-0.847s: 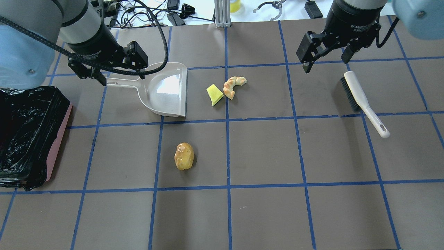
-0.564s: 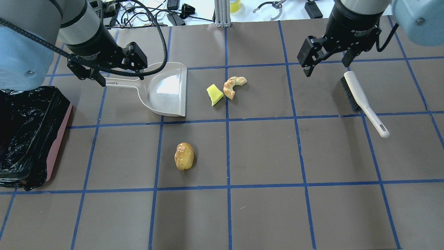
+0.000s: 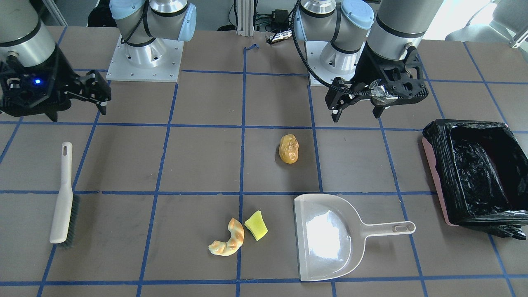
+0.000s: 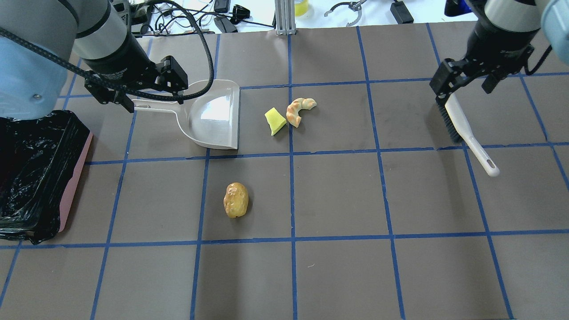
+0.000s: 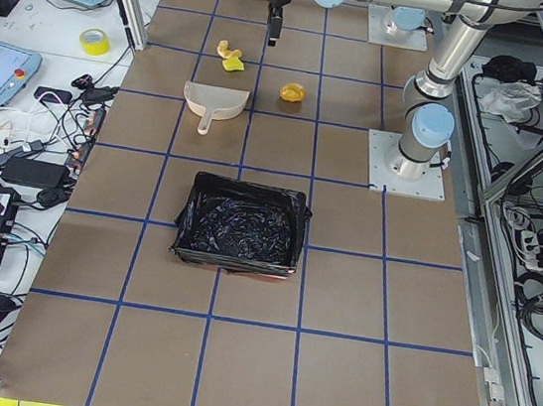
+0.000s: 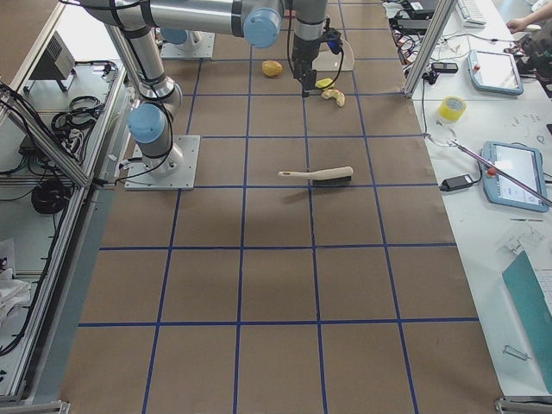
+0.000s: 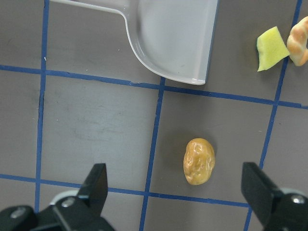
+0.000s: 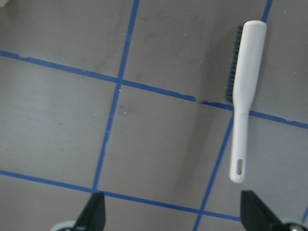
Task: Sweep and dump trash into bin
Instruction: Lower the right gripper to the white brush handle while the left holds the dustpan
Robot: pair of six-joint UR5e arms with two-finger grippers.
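Note:
The amber potato-like piece (image 4: 235,200) lies alone mid-table. The golden croissant (image 4: 299,110) and the yellow-green sponge wedge (image 4: 275,121) lie side by side, just right of the beige dustpan's (image 4: 213,114) open lip. The pink bin with its black bag (image 4: 73,186) stands at the table's left edge. My left gripper (image 4: 149,95) is open and empty, hovering over bare mat on my side of the dustpan; its wrist view shows the potato-like piece (image 7: 198,161) below. My right gripper (image 4: 464,86) is open and empty, high up near the handle end of the white brush (image 4: 466,131).
The brush lies diagonally at the right, bristles toward the table's middle, its handle pointing to the robot's side. Cables and tools lie beyond the far table edge (image 4: 249,18). The mat is marked with a blue tape grid.
My right gripper has moved to the right and now hangs near the brush's handle end. My left gripper has shifted only slightly. No object has moved.

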